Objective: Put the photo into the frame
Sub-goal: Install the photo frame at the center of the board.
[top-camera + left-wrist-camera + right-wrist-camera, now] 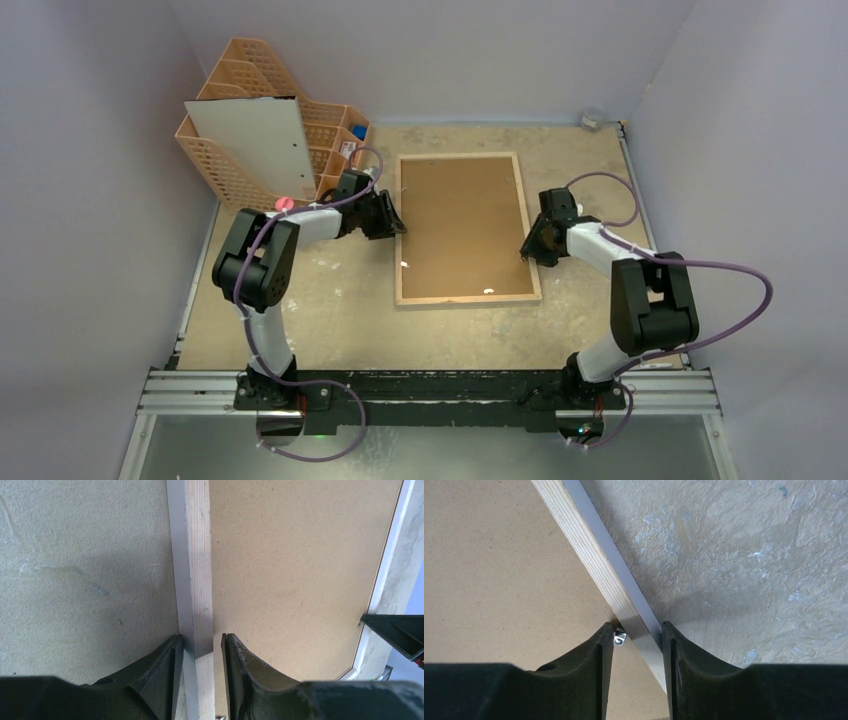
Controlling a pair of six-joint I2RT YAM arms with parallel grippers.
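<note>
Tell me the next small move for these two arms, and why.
Probably leave the frame lying on the table; finish at the metal tab with the right gripper, then move that gripper back along the right rim. The left gripper straddles its left wooden rim and the right gripper the opposite rim, brown backing board facing up. How firmly either pinches is unclear, so an uneven lift might tilt or drop it.

A scuffed, pale desk (pixel 330 320) fills the middle of the picture. The frame (pixel 470 297) lies flat on it at centre, brown fibreboard back (pixel 462 225) upward; a peach lattice organiser (pixel 240 75) stands at upper left
</note>
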